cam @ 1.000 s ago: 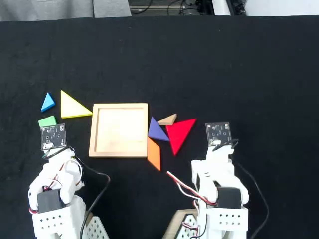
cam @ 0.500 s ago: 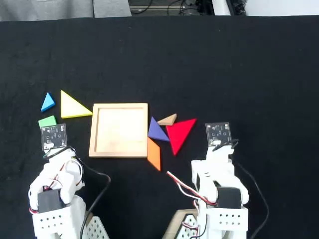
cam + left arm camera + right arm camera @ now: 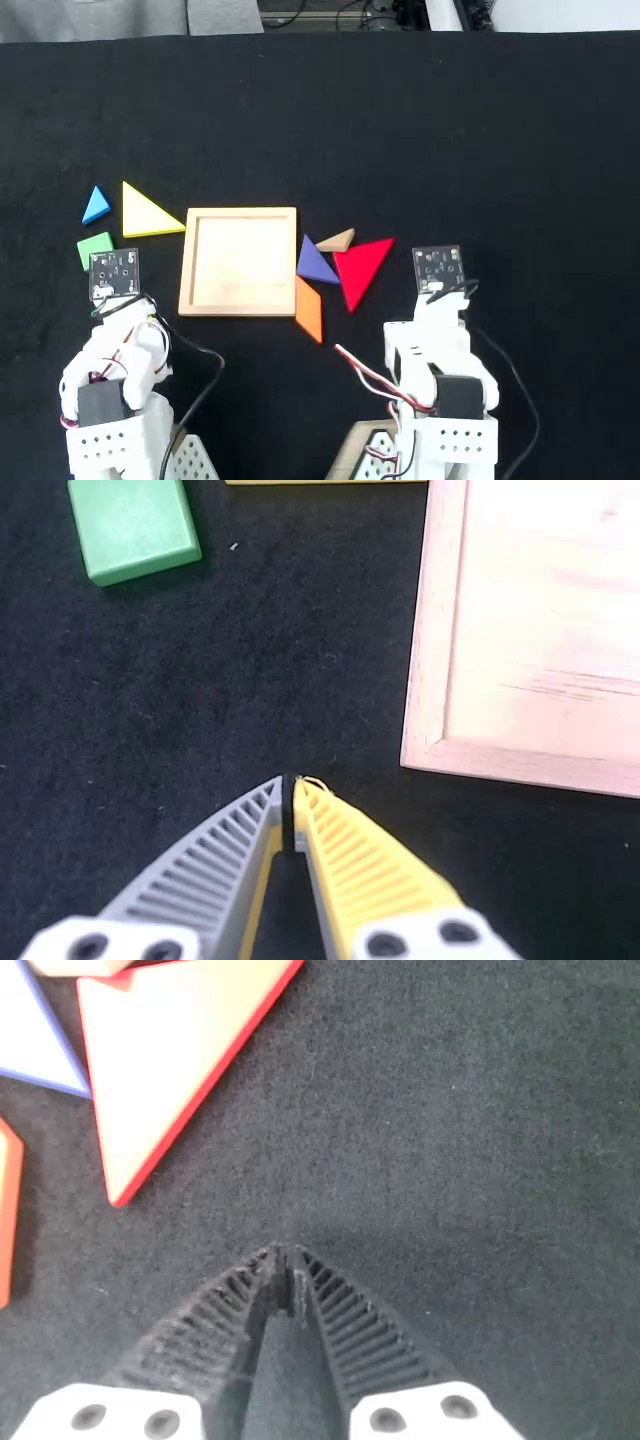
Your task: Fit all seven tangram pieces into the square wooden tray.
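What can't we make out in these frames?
- Green piece: high view, near corner covered by the left arm's wrist board.
- Yellow triangle: left wrist view, sliver only, cut by the frame edge.
- Orange piece, purple triangle: right wrist view, cut by the edge; full shapes unclear.

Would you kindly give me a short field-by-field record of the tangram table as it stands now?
Tray: square, wooden, on black cloth
Left of tray: blue triangle, yellow triangle, green square
Right of tray: purple triangle, tan triangle, red triangle, orange parallelogram
Left claw: shut, over cloth beside tray corner
Right claw: shut, over cloth near red triangle
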`<move>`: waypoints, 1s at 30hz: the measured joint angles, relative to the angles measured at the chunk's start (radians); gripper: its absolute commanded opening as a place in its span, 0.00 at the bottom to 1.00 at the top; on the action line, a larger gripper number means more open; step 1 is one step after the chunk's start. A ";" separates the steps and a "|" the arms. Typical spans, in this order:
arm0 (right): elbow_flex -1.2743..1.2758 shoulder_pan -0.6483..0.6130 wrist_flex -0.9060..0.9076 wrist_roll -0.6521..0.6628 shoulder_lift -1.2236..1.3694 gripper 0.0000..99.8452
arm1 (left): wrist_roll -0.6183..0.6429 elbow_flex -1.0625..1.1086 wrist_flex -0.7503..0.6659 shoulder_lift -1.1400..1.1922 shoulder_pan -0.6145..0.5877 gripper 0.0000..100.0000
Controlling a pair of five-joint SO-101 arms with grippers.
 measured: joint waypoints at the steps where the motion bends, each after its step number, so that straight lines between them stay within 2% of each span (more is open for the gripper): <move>1: 0.000 0.000 0.000 0.000 0.000 0.01 | 0.000 0.000 0.000 0.000 0.000 0.03; 15: 0.000 0.000 -0.017 0.003 0.000 0.02 | 0.000 0.000 0.000 0.000 0.000 0.03; 17: 0.000 0.000 -0.078 0.003 0.000 0.02 | -0.003 0.000 -0.026 0.000 0.000 0.03; 23: 0.000 0.000 -0.358 0.003 0.000 0.02 | -0.003 -0.009 -0.239 0.000 -0.052 0.03; 30: 0.000 0.000 -0.643 0.003 0.000 0.02 | -0.015 -0.003 -0.296 0.000 -0.009 0.03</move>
